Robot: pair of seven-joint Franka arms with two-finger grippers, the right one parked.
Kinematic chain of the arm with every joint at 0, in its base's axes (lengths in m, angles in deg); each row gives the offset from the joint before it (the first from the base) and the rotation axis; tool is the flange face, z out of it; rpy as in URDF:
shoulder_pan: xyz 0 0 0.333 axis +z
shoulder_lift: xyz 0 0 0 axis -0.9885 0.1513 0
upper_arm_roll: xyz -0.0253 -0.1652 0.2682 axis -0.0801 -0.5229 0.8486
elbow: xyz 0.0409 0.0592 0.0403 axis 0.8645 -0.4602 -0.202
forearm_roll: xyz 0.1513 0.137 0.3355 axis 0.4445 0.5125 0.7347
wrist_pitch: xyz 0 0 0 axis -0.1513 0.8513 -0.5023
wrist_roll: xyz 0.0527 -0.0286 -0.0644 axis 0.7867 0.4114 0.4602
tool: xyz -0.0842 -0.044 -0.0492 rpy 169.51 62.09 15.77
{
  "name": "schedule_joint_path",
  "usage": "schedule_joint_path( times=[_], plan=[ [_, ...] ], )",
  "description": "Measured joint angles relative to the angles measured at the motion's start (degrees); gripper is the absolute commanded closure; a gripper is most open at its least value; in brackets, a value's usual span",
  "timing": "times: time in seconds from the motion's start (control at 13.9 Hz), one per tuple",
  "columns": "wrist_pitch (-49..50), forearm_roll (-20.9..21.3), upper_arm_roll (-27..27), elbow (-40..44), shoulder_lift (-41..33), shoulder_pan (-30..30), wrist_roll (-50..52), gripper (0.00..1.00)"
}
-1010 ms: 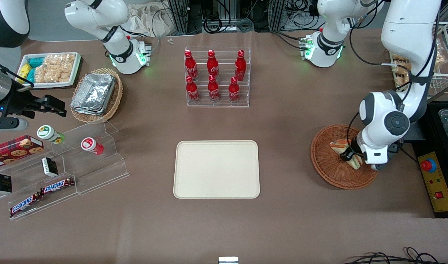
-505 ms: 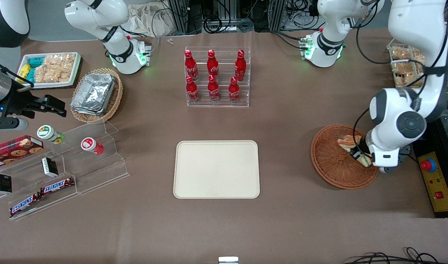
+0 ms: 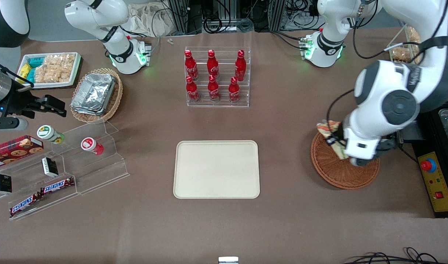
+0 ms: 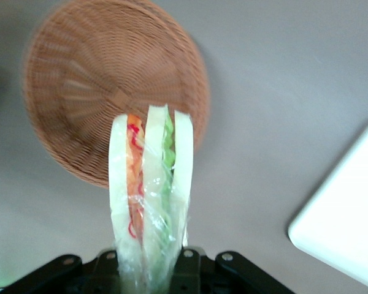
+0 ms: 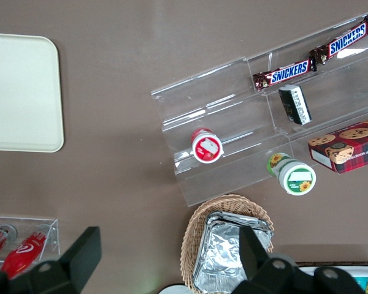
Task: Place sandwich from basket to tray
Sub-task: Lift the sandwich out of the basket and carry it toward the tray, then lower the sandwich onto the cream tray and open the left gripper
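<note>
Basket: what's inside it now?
Nothing shows inside the basket: the end effector holds the sandwich lifted above it. In the front view the arm covers part of it.

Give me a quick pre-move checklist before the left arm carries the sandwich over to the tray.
1. Grasp: pincer shut on the sandwich at its wide end, wrap included. Ok.
2. Lift: sandwich clear of the basket, which sits empty below. Ok.
3. Drop zone: tray bare, nothing on it. Ok.
4. Path: open table between basket and tray; the bottle rack stands farther from the front camera. Ok.
5. Grip security: whether the wrap could slip between the fingers. Cannot tell.
</note>
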Motion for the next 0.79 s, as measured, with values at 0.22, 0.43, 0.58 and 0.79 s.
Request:
schedule_joint_path(
  times=[0.22, 0.43, 0.58, 0.79],
  plan=[
    [-9.2, 0.0, -7.9, 0.1, 2.9, -0.3, -1.2, 1.00],
    [-18.5, 2.1, -12.5, 0.1, 8.2, -2.5, -3.9, 1.00],
    [-23.2, 5.6, -12.6, 0.2, 12.5, -4.8, -4.2, 1.00],
    [-29.8, 11.0, -12.6, 1.6, 20.9, -7.2, -4.3, 1.00]
  ],
)
